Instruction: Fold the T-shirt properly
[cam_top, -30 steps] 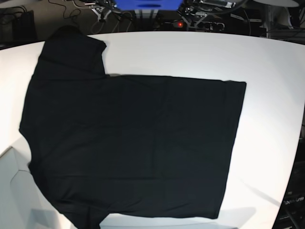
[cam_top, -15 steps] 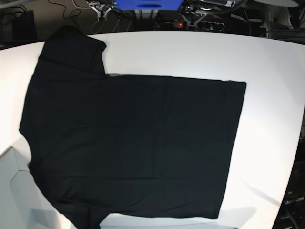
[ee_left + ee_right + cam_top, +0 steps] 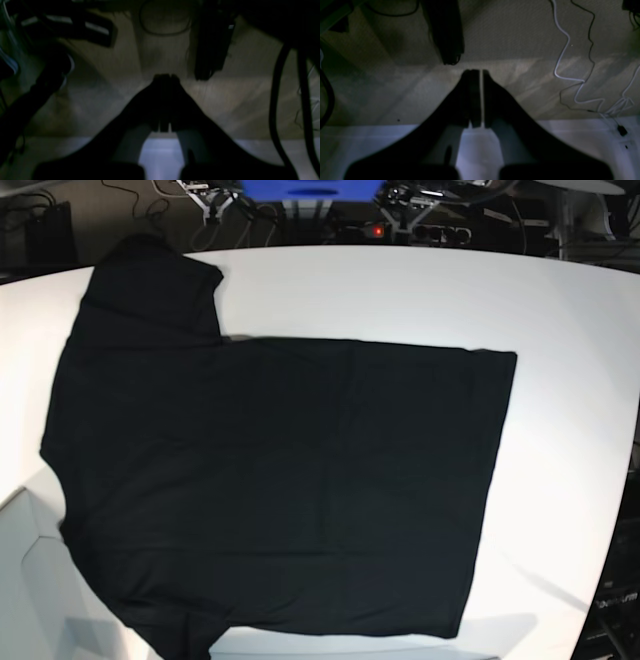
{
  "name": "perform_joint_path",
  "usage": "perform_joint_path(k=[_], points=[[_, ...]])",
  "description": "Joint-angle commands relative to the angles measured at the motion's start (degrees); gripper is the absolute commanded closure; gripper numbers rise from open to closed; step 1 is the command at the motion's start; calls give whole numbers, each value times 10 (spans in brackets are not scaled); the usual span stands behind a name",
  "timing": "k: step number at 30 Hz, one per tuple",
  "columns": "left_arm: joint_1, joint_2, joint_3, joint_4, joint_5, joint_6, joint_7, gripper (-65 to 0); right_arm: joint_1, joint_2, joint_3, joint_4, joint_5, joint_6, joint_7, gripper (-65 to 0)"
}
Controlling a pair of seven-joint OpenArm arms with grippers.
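The black T-shirt [image 3: 280, 480] lies spread flat on the white table [image 3: 400, 290], with one sleeve at the far left and its hem toward the right. No print or label shows on it. Both grippers appear at the top edge of the base view. In the left wrist view, my left gripper [image 3: 163, 76] is shut with nothing between its fingers, hanging over the floor beyond a pale edge. My right gripper [image 3: 481, 72] is likewise shut and empty, with only a hairline slit between its fingers, and is also off the shirt.
Cables [image 3: 566, 62] trail across the floor under my right gripper, beside a dark post [image 3: 445, 30]. Dark gear and hoses [image 3: 212, 42] crowd the left wrist view. Electronics with a red light [image 3: 378, 228] sit behind the table's far edge.
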Motion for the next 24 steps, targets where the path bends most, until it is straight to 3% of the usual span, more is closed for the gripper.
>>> perform_joint_path(k=[1,9,16,24], points=[[21,-14,-1,21,-1,3,4,0,-21,-1,-1,19,2,8,-3,0],[189,-58,-1,253,-7,3,4,0,-190,-2,-1,260,2,8,-7,0],[336,-127,3,479,-139,2,8,0,-357,0,-2,501,2,8,-8,0],[489,-214,-4,730,-231,6,4,0,-523,21,3,772,2,8,-8,0]])
